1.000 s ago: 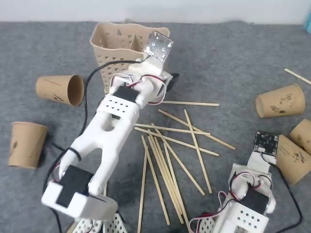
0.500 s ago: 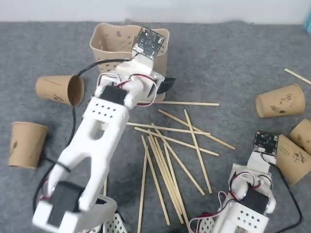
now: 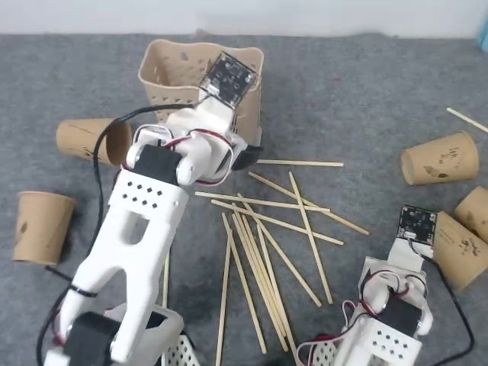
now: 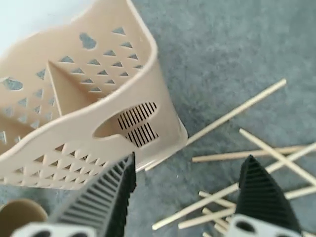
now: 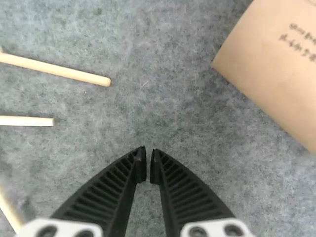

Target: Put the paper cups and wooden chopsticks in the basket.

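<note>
My left gripper (image 4: 190, 167) is spread, empty, just beside the basket (image 4: 74, 129). The wooden chopsticks (image 4: 237, 112) near the basket look light, stiff, thin; I'd pinch one mid-length.

Bright, even light cast from overhead; grey surface (image 3: 366, 91) lit uniformly. Soft shadow thrown beneath left arm (image 3: 137, 221), behind left end effector (image 4: 191, 162). Brightly lit: basket (image 4: 54, 131) wall ahead of it. Faint shadows laid along chopsticks (image 5: 54, 70) beyond right end effector (image 5: 148, 150).

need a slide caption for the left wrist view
Open left hand at a corner of the basket, wooden chopsticks scattered alongside.
</note>
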You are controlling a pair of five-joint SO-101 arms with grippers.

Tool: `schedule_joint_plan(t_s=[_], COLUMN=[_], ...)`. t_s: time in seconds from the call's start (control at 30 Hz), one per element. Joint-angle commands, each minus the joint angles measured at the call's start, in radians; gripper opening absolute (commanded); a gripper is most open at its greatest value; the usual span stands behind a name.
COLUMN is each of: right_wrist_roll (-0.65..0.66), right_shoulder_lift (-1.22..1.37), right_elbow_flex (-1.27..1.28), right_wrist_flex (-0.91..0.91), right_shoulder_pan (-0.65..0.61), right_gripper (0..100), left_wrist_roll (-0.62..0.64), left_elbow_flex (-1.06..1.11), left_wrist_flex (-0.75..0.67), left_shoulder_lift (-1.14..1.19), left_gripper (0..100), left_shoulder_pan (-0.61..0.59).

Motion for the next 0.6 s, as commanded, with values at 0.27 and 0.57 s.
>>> schedule_joint_plan(t_s=[0.27, 0.57], right_wrist_roll=[0.009, 0.008], right_shoulder_lift=[-0.018, -0.018], right_elbow_flex=[-0.037, -0.037], right_wrist_flex=[-0.018, -0.018], right_shoulder_pan=[0.015, 0.015], right_gripper=[2.9, 2.9], left_wrist_roll=[-0.035, -0.032], left_elbow_flex=[-0.018, -0.058], left_wrist_flex=[0.206, 0.037], left_shoulder_lift=[-0.215, -0.255], left_gripper=[32, 32], left_shoulder_pan=[-0.035, -0.21])
